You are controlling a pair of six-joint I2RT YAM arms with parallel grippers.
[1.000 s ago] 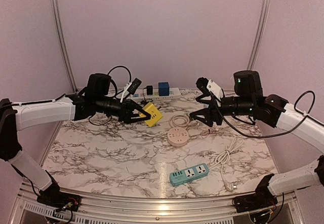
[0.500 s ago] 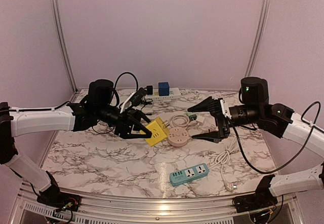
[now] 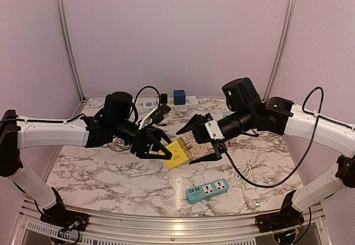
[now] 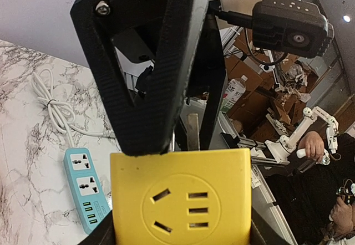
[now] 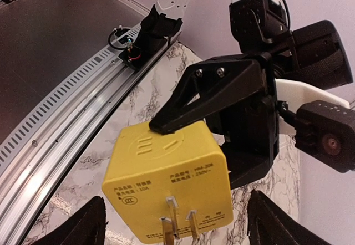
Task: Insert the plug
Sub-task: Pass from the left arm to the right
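A yellow cube adapter [image 3: 178, 153] hangs above the table's middle, held by my left gripper [image 3: 164, 148], which is shut on its sides. In the left wrist view the cube's socket face [image 4: 180, 200] fills the lower frame between my jaws. My right gripper [image 3: 188, 144] is open and faces the cube from the right, its fingers standing either side of it without touching. In the right wrist view the cube [image 5: 166, 173] shows its metal prongs [image 5: 177, 223] pointing at the camera, with a left finger [image 5: 211, 95] on top. My right fingers [image 5: 77, 228] sit wide apart at the bottom corners.
A pink round power strip [image 3: 201, 155] lies partly hidden behind the right gripper. A teal power strip [image 3: 207, 190] lies near the front, with a white cable [image 3: 249, 170] to its right. A white strip [image 3: 177, 105] with a blue adapter [image 3: 179, 96] lies at the back edge.
My left gripper has carried the yellow cube right and toward the table's middle. My right arm has swung left, and its open jaws now flank the cube.
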